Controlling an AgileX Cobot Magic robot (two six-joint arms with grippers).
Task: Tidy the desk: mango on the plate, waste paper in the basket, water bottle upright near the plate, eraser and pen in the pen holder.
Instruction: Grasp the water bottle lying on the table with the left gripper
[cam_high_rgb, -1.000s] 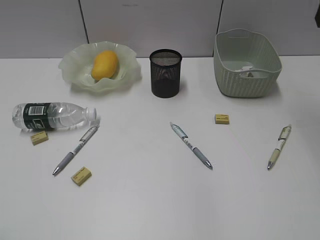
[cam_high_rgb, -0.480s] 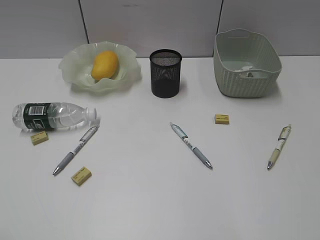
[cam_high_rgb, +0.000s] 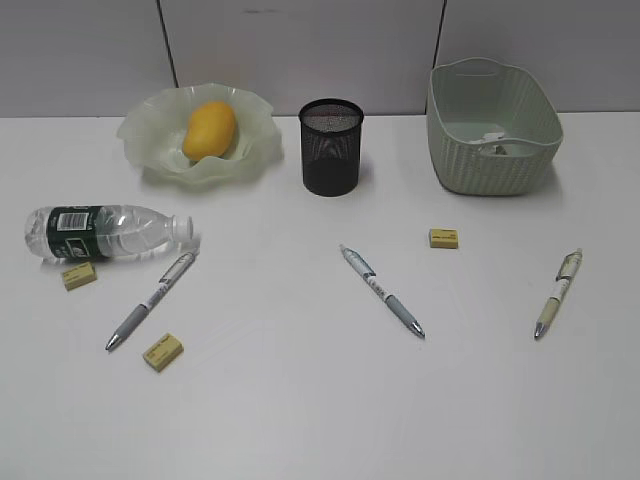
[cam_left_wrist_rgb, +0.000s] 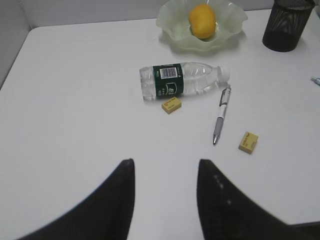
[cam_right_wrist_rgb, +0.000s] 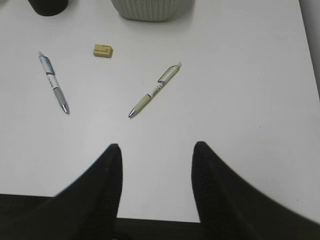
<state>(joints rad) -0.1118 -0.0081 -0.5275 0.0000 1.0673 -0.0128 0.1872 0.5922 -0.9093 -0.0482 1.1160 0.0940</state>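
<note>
Labels first: water bottle (cam_left_wrist_rgb: 182, 80) has a dark green label w/ white barcode panel, text too small for me to read. Erasers carry print I can't make out either. Bottle lies on its side on the worktop (cam_high_rgb: 300, 400), just in front of the plate (cam_high_rgb: 150, 135), yellow eraser (cam_left_wrist_rgb: 171, 105) touching or just beside it. Mango (cam_high_rgb: 210, 129) sits on the plate. Waste paper (cam_high_rgb: 497, 145) is in the basket (cam_high_rgb: 490, 170). Pen holder (cam_high_rgb: 331, 146) stands between plate and basket; three pens lie loose on the worktop. Left gripper (cam_left_wrist_rgb: 165, 180) about half open, holding nothing, above bare worktop. Right gripper (cam_right_wrist_rgb: 156, 170) same, empty. No object has moved vs. a second ago.
</note>
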